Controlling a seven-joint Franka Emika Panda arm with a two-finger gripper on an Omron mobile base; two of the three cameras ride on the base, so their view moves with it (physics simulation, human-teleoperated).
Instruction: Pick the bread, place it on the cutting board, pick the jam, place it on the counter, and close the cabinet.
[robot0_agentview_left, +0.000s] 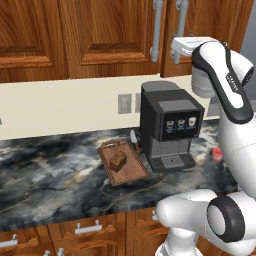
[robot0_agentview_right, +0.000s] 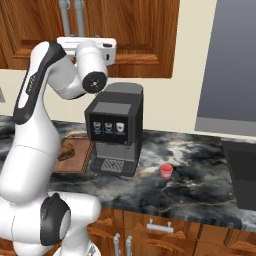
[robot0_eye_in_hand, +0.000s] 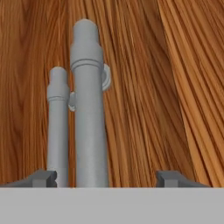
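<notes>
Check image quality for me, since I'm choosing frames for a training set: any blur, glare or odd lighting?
Left base view: sharp, evenly lit, with soft shadows under the coffee machine and the bread. Right base view: equally crisp, faint sheen on the counter, no harsh glare. Hand view: the grey cabinet handles sit very close and look slightly soft; the cabinet wood grain appears stretched.

A: What's sitting on the counter (robot0_agentview_left: 50, 170)?
B: The cutting board (robot0_agentview_left: 131, 172) is lying beside a black coffee machine (robot0_agentview_left: 167, 125), carrying the bread (robot0_agentview_left: 118, 161).
A: And the jam (robot0_agentview_right: 166, 171)?
B: It's standing right of the machine.
</notes>
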